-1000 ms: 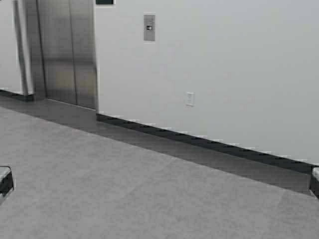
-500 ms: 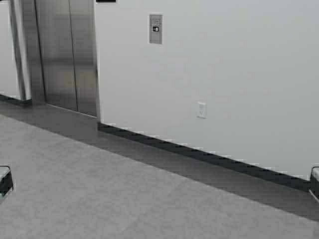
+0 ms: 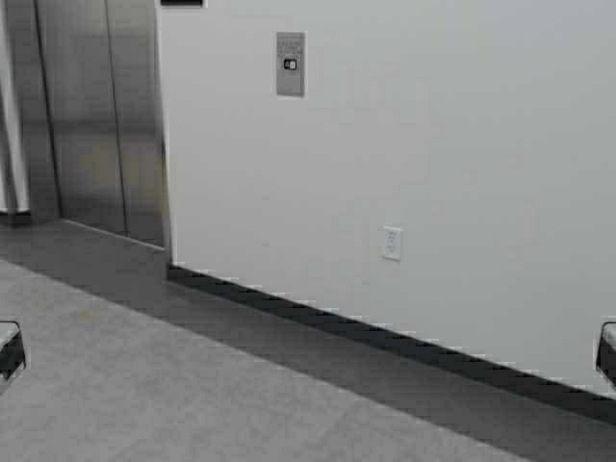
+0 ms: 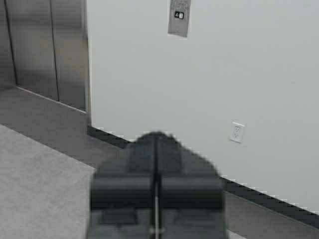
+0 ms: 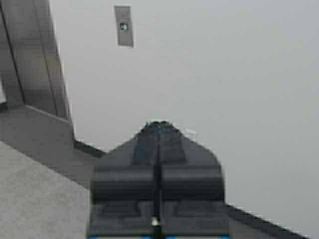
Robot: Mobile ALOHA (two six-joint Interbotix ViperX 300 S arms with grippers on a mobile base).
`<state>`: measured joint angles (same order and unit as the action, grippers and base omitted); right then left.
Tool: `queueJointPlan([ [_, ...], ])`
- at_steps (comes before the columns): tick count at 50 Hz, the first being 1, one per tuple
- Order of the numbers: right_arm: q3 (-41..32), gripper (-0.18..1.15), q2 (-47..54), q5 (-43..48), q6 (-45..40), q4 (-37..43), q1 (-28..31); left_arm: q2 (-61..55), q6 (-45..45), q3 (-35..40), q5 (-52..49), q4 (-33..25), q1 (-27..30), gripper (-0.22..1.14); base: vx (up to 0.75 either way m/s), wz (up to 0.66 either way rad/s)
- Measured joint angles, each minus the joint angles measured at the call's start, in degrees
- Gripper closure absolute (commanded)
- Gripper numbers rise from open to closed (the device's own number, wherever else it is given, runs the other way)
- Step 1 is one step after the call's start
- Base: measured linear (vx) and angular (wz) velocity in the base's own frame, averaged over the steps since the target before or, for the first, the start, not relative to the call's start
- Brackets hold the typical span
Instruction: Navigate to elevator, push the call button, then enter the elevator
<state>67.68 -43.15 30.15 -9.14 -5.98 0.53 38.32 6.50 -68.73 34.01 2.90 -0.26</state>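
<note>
In the high view the elevator [image 3: 87, 115] stands shut, up and to the left on the far wall, and the call button [image 3: 290, 64] sits on its grey plate to the right of the door frame, well above the white outlet plate [image 3: 392, 243]; only slivers of the two arms show at the frame's lower corners, both parked low and well short of the wall. In the left wrist view the left gripper [image 4: 156, 144] has its fingers pressed together with only a thin seam between them, and the call button [image 4: 179, 16] lies ahead of it, high and a little to its right, with the elevator [image 4: 47, 50] off to its left. In the right wrist view the right gripper [image 5: 158, 132] is likewise closed tight, and the call button [image 5: 123, 26] lies ahead, high and to its left. The step in hand looks like the approach: drive on squarely toward the plate, stop before the dark baseboard [image 3: 385, 339], then raise one closed gripper to press the button.
</note>
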Motion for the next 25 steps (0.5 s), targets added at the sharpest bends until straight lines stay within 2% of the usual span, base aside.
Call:
queueJointPlan([
  [25, 0.6, 0.92, -2.5, -0.1, 0.0, 0.0, 0.0, -1.4, -1.8, 0.2, 0.1, 0.0, 0.1, 0.89, 0.65, 0.18],
])
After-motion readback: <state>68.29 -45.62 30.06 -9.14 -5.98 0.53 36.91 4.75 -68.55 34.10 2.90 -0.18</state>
